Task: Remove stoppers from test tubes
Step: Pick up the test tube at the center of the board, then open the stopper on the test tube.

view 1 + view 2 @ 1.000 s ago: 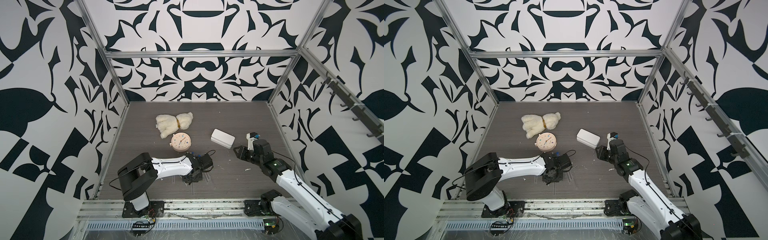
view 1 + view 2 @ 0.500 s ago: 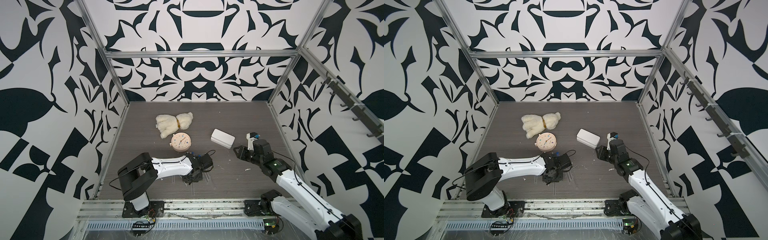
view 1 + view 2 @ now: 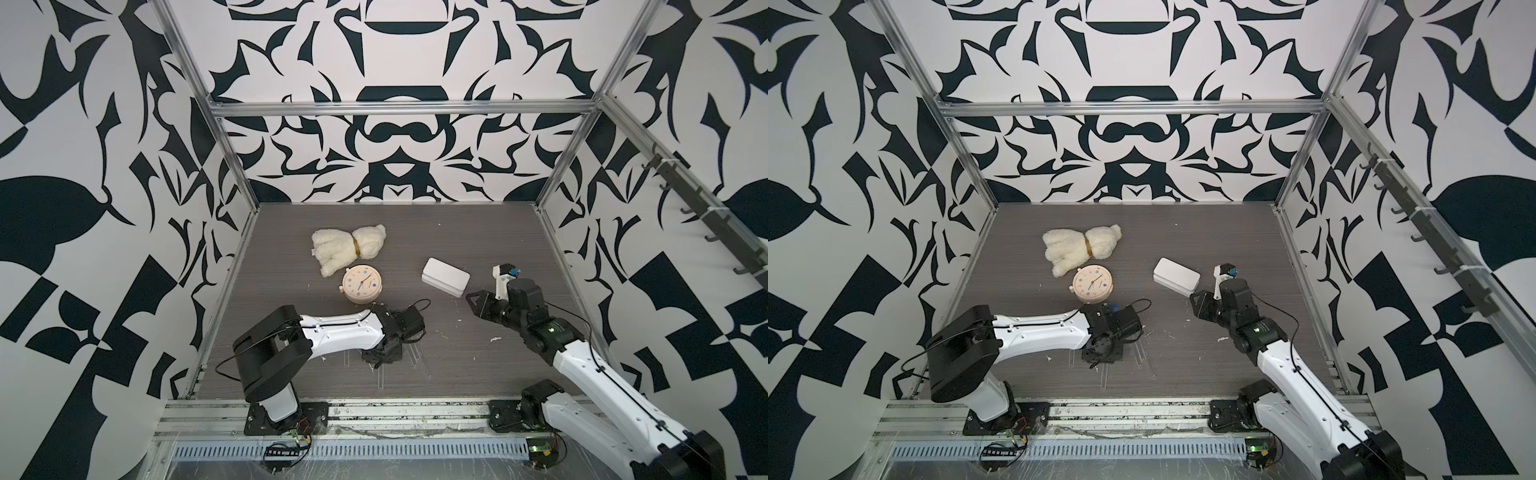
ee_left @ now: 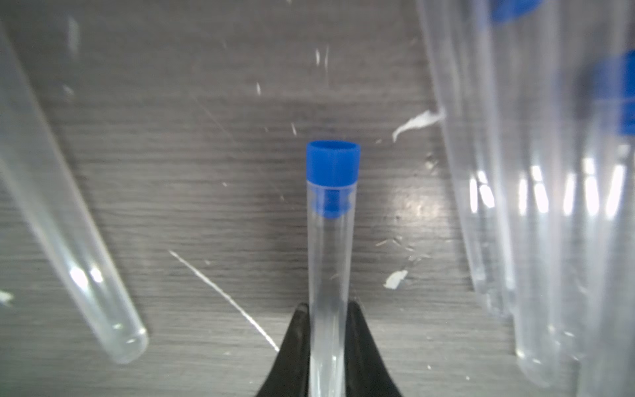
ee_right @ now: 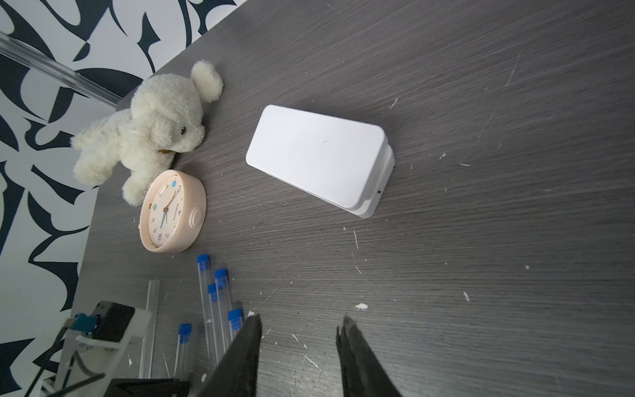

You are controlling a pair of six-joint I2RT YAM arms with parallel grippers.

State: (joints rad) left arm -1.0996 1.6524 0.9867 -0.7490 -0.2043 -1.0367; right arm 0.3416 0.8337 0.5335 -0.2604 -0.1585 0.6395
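Blue stopper on test tube in clenched left claw; right claw agape, empty; numerals on peach clock.

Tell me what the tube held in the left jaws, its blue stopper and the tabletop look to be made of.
The test tube: clear glossy plastic or glass, I cannot tell which; the grain behind shows through.
The stopper: opaque matte blue plastic, likely; even colour, faint moulded seam.
The tabletop: dark grey wood-grain laminate, probably; fine parallel lines, white scratches.
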